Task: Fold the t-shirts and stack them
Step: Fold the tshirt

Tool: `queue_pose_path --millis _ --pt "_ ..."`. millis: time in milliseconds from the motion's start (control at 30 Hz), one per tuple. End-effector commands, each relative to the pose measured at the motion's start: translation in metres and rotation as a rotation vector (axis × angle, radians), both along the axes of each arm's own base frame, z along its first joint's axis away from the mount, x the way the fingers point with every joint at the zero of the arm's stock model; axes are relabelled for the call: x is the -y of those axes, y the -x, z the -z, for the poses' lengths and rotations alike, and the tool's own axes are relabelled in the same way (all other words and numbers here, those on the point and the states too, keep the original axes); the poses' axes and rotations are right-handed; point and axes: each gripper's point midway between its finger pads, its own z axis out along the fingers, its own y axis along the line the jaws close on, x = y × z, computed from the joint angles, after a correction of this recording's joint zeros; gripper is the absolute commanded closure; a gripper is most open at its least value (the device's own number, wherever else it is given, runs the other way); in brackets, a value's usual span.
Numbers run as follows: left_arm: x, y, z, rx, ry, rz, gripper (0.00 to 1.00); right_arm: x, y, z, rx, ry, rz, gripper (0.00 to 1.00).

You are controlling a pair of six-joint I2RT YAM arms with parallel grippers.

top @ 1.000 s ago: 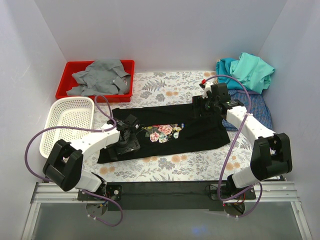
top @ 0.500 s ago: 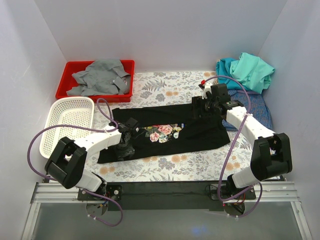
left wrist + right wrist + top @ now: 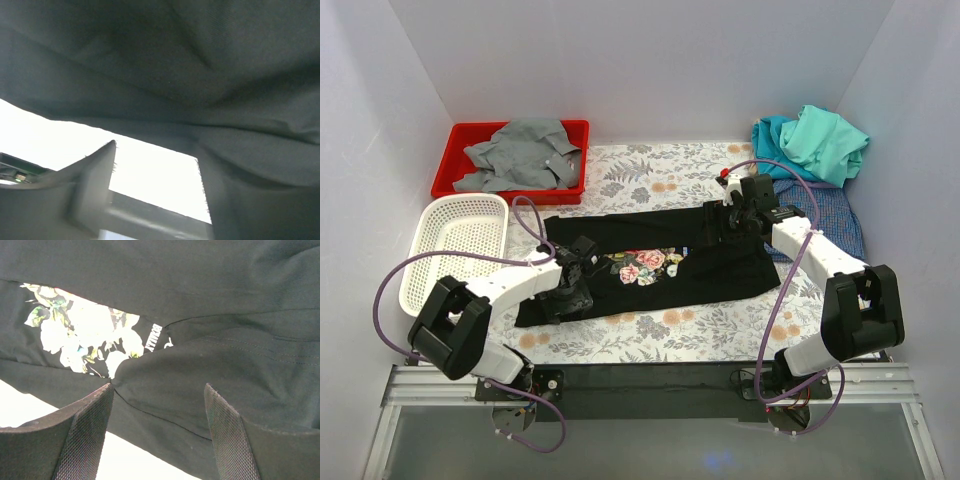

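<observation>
Left wrist | black t-shirt (image 3: 200,75) lies under left hand (image 3: 156,152), one side hidden

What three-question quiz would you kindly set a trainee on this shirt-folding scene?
1. True or false: the red tray holds a grey garment.
2. What is printed on the black t-shirt? A roses, B stripes, C a car.
3. Short answer: on which side of the table does the white basket stand?
Key: 1 true. 2 A. 3 The left side, just nearer the arms than the red tray.
</observation>
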Motion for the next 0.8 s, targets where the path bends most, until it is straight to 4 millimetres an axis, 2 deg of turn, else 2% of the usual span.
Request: queue_pose_path --millis 0,33,67,133,233,433,467,567,600,700,733,767 --pt "0.003 -0.015 -0.023 0.121 0.028 -0.039 0.32 -0.006 0.0 0.002 -0.001 -0.017 -0.029 0.22" --pt "0.003 -0.017 -0.025 0.136 0.034 -0.047 0.25 -0.007 -0.001 0.002 0.001 -0.019 -0.032 0.22" --pt "0.003 -0.017 -0.027 0.151 0.045 -0.053 0.24 -0.007 0.0 0.003 -0.002 -0.02 -0.033 0.22" --pt "0.002 -0.015 -0.025 0.143 0.04 -0.069 0.24 -0.007 -0.001 0.005 -0.006 -0.018 -0.036 0.22" --pt "-0.001 -0.008 -0.012 0.092 0.012 -0.098 0.24 -0.007 0.0 0.005 -0.01 -0.022 -0.039 0.22" --pt "-0.006 0.002 0.008 0.036 -0.025 -0.118 0.33 -0.006 0.003 0.004 -0.005 -0.019 -0.037 0.22" --pt "-0.006 0.002 0.009 0.037 -0.026 -0.123 0.36 -0.006 0.003 0.004 -0.002 -0.019 -0.039 0.22" --pt "-0.007 0.002 0.01 0.038 -0.031 -0.126 0.55 -0.006 0.006 0.006 -0.013 -0.022 -0.037 0.22" --pt "-0.007 0.002 0.01 0.037 -0.032 -0.126 0.68 -0.006 0.007 0.008 -0.018 -0.024 -0.04 0.22" --pt "-0.009 0.001 0.009 0.046 -0.038 -0.122 0.89 -0.006 0.014 0.019 -0.051 -0.021 -0.045 0.22" --pt "-0.008 -0.001 0.006 0.052 -0.037 -0.119 1.0 -0.006 0.017 0.023 -0.065 -0.02 -0.046 0.23" --pt "-0.007 -0.002 0.006 0.051 -0.034 -0.115 1.0 -0.005 0.02 0.027 -0.078 -0.018 -0.047 0.23"
